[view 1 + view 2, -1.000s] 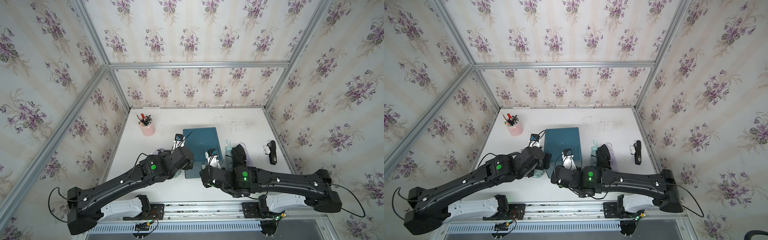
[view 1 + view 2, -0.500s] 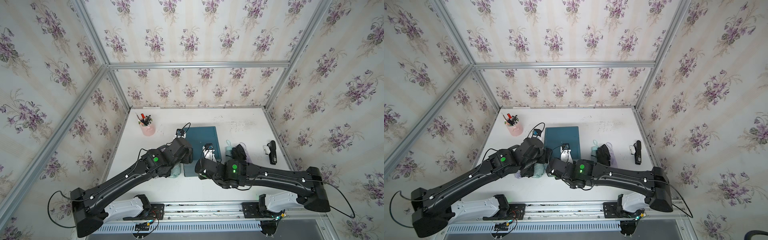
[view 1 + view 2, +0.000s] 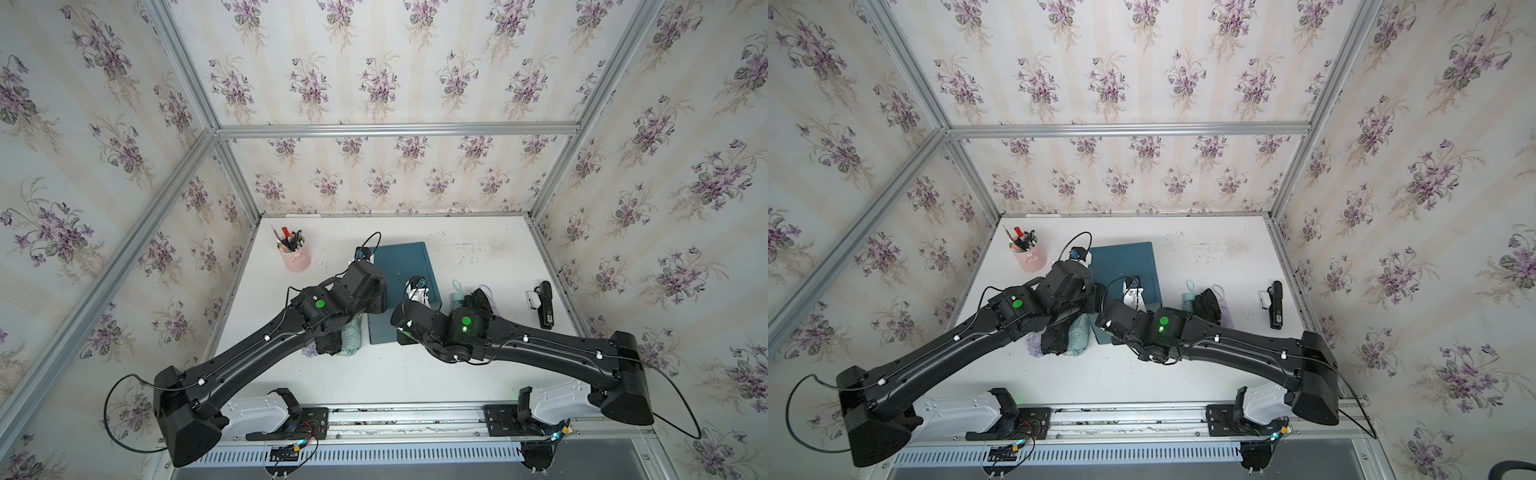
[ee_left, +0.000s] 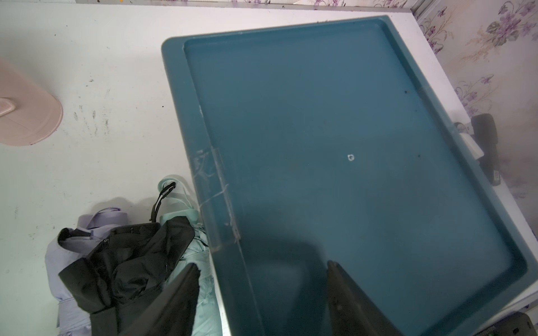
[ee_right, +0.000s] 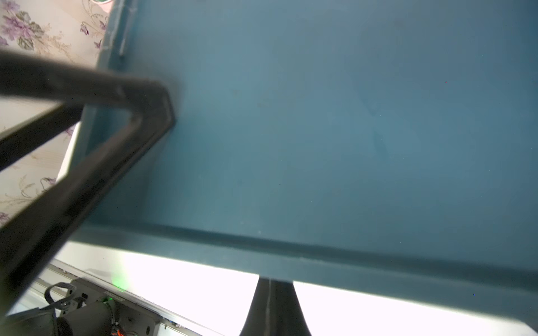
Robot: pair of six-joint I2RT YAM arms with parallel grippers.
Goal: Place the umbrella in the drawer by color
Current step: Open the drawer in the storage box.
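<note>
The drawer (image 3: pixel 401 266) is a teal cabinet in mid-table; its recessed top (image 4: pixel 349 116) and part of its front show. Left of it lie a lilac umbrella (image 4: pixel 67 256), a black one (image 4: pixel 125 261) and a mint one (image 3: pixel 1079 338), folded in a pile. More folded umbrellas lie to its right: mint (image 3: pixel 457 297), black (image 3: pixel 478 299) and lilac (image 3: pixel 494 303). My left gripper (image 4: pixel 262 264) is open over the cabinet's left edge, one finger above the mint umbrella, the other above the top. My right gripper (image 5: pixel 273 280) is shut, its tips under the cabinet's front rim; what they pinch is hidden.
A pink pen cup (image 3: pixel 296 257) stands at the back left. A black device with a white piece (image 3: pixel 544 303) lies near the right wall. Both arms crowd the cabinet's front half. Metal frame posts and wallpapered walls enclose the table.
My right gripper has shut at the cabinet's front. The left gripper has moved back along the cabinet's left edge, its jaws narrowing a little.
</note>
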